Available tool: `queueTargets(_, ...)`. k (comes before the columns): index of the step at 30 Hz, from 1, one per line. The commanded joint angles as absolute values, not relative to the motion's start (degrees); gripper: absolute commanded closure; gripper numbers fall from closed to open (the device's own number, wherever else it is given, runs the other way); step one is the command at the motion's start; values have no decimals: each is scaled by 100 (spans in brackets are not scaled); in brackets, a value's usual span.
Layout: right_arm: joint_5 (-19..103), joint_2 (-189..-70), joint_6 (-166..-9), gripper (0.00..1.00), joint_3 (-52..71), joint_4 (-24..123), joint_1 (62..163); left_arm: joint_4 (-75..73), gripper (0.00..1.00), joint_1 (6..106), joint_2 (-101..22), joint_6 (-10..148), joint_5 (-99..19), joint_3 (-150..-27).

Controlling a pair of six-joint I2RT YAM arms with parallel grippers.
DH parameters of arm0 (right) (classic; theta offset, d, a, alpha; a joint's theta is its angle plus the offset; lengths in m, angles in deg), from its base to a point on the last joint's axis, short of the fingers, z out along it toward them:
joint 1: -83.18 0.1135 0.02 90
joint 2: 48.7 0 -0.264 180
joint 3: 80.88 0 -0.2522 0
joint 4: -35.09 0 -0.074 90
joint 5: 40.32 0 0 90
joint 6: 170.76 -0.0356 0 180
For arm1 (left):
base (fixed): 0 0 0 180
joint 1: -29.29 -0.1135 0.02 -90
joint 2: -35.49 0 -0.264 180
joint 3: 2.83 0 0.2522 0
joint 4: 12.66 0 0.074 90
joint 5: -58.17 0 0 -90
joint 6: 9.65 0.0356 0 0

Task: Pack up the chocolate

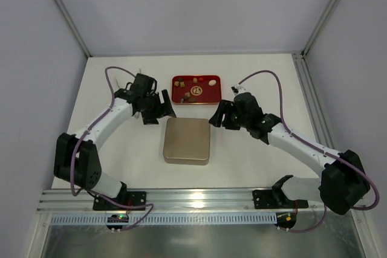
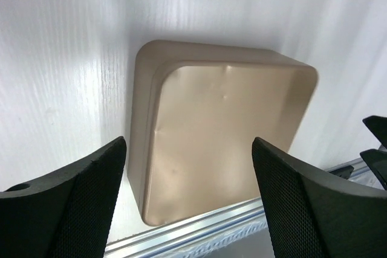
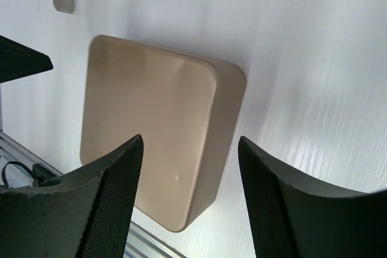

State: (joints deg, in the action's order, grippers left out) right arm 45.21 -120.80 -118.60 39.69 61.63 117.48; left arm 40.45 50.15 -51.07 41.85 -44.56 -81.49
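Chocolate [image 1: 213, 81] pieces, brown, tan and cream, lie scattered on the red tray [image 1: 205, 96] at the far middle of the table [image 1: 139, 149]. The gold tin [image 1: 187, 140] sits just nearer, apart from the tray, its contents not visible. The left gripper [image 2: 188, 146] is spread wide and empty off the tin's far left corner. The right gripper [image 3: 190, 143] is likewise spread and empty off the far right corner.

A gold tin [image 3: 154, 119] with rounded corners lies flat on the white table [image 3: 314, 70], its smooth broad face turned up. The right gripper [image 3: 188, 143] hangs by the tin's far right corner, its two black fingers [image 3: 109, 197] spread wide apart. A dark wedge [image 3: 21, 61] at the left edge may be the other arm's finger.
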Motion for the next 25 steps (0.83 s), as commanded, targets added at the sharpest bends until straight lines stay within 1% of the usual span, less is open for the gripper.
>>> queueTargets(1,4511,-11639,-11539,33,3562,6291,11658,4504,17,4933,-4476,4685,-4308,-8663)
queueTargets(7,4923,-10857,-11302,27,3219,6704,11623,4926,16,4933,-3747,5046,-4211,-8840)
queueTargets(11,5609,-10452,-11082,25,2929,7362,11614,4970,15,4933,-3036,5117,-4194,-8594)
queueTargets(15,6136,-10004,-10950,22,3034,7618,11614,5023,15,4942,-2552,5161,-4097,-8322)
queueTargets(24,6418,-9590,-10967,22,3359,7671,11614,5181,14,4933,-2234,5196,-4088,-8251)
queueTargets(25,6549,-9573,-10994,20,3342,7610,11614,5199,15,4933,-2225,5213,-4097,-8259)
